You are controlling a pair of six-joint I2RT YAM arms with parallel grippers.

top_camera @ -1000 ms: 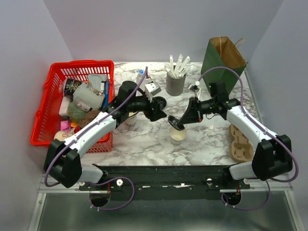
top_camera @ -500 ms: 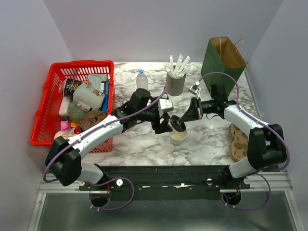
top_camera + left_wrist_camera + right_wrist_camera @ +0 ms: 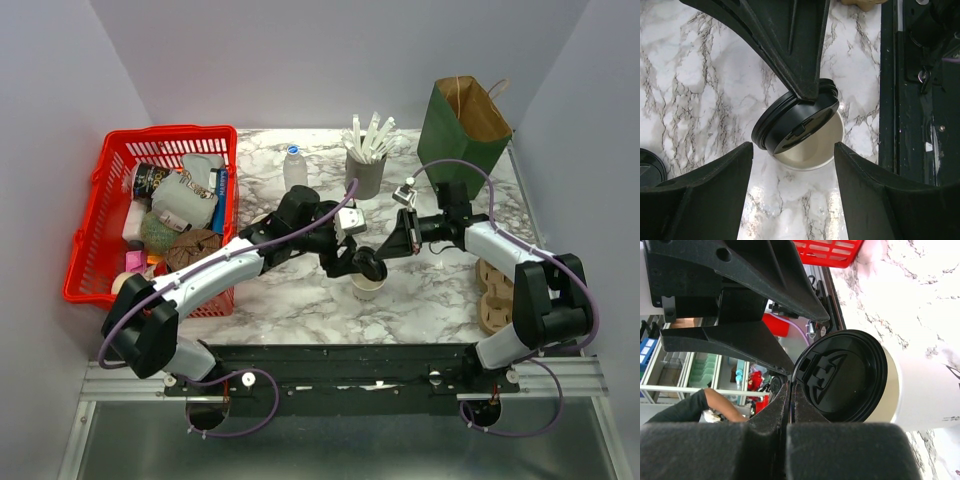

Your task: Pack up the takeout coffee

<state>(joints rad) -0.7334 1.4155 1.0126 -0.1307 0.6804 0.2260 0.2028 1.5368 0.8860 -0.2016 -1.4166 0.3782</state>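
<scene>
The takeout coffee cup [image 3: 368, 288] stands open on the marble table, its cream inside showing in the left wrist view [image 3: 812, 152]. Its black lid [image 3: 790, 127] lies tilted over the cup's mouth and covers part of it. My right gripper [image 3: 381, 257] is shut on the lid's rim; in the right wrist view [image 3: 790, 390] its fingers pinch the edge of the lid [image 3: 845, 375] in front of the cup [image 3: 920, 395]. My left gripper [image 3: 352, 266] is open and empty, and its fingers [image 3: 705, 195] stand on either side of the cup without touching it.
A red basket [image 3: 105, 215] of groceries is at the left. A small bottle [image 3: 293, 165], a grey cup of white sticks [image 3: 366, 172] and a green paper bag [image 3: 465, 120] stand at the back. A tan moulded cup holder [image 3: 498, 295] lies at the right edge.
My left gripper has shifted slightly right and down to straddle the cup. My right gripper has stayed shut on the lid, holding it over the cup's mouth.
</scene>
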